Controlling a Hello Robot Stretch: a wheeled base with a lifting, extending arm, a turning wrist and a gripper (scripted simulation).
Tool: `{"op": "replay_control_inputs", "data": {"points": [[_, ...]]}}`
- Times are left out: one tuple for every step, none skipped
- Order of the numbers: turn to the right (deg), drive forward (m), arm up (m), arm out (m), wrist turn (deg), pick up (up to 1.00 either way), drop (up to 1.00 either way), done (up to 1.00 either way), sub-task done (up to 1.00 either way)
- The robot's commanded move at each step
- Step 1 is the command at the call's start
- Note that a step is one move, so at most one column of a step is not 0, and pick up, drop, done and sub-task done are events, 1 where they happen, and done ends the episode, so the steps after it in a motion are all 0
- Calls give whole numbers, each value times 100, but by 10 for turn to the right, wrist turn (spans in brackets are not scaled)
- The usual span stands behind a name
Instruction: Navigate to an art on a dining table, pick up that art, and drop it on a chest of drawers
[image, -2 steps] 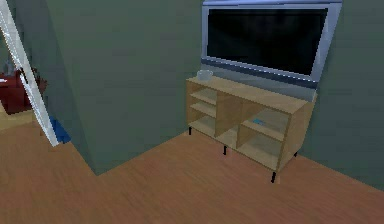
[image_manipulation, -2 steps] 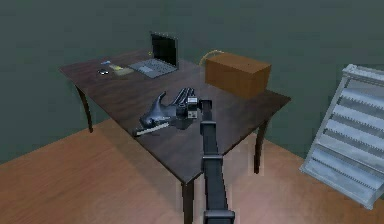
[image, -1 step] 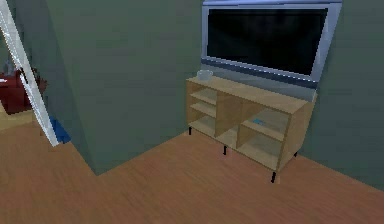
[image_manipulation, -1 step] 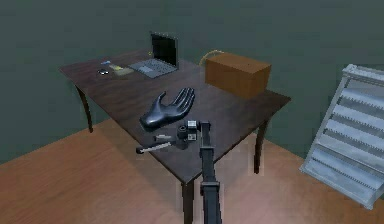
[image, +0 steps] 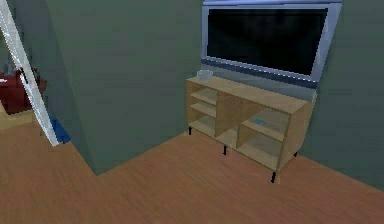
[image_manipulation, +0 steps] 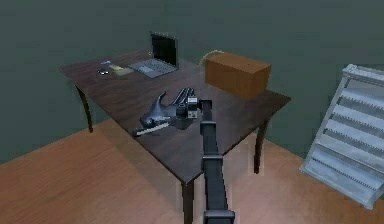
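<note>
1. dark dining table (image_manipulation: 240, 115) carries a laptop (image_manipulation: 160, 52) at its far edge and a brown box (image_manipulation: 237, 73) at its far right part.
2. grey angular object (image_manipulation: 152, 122) lies on the table's near-middle, at the gripper (image_manipulation: 172, 110).
3. cannot tell the claw's state, nor whether it holds anything.

A dark bench (image_manipulation: 255, 108) carries an open laptop (image_manipulation: 163, 52) at its far edge and a brown box (image_manipulation: 237, 73) toward its right end. The arm (image_manipulation: 212, 165) crosses the bench's near edge. Its fingers (image_manipulation: 150, 126) meet a grey shape (image_manipulation: 158, 105) mid-bench, so I cannot tell whether they hold anything. A white slatted panel (image_manipulation: 350, 125) stands right of the bench.
</note>
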Motion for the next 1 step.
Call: {"op": "replay_control_inputs", "data": {"points": [[0, 0, 22, 0, 0, 0, 0, 0, 0]]}}
